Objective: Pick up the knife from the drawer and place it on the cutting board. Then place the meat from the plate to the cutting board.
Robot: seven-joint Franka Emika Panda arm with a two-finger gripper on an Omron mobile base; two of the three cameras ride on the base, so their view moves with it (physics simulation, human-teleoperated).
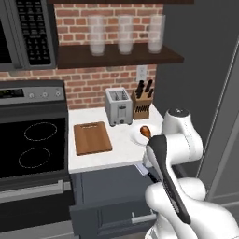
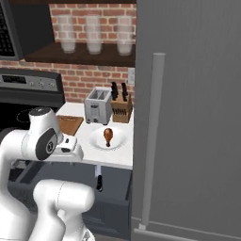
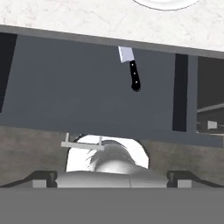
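Observation:
The dark grey drawer (image 3: 65,87) stands pulled open under the counter, its front (image 1: 109,210) carrying a slim silver bar. Inside lies the knife (image 3: 132,72), black handle toward me, blade tip under the counter edge; it also shows from the side as knife (image 2: 98,179). My gripper (image 3: 111,179) hangs above the drawer, short of the knife, open with its fingertips far apart and nothing between them. The wooden cutting board (image 1: 92,137) lies bare on the white counter. Right of it, the meat (image 1: 145,131) rests on the white plate (image 1: 136,136).
A toaster (image 1: 117,106) and a knife block (image 1: 142,103) stand behind the board and plate. The stove (image 1: 32,144) lies left of the counter, and a tall grey fridge (image 2: 188,117) walls the right. Glasses sit on a shelf (image 1: 121,55) overhead.

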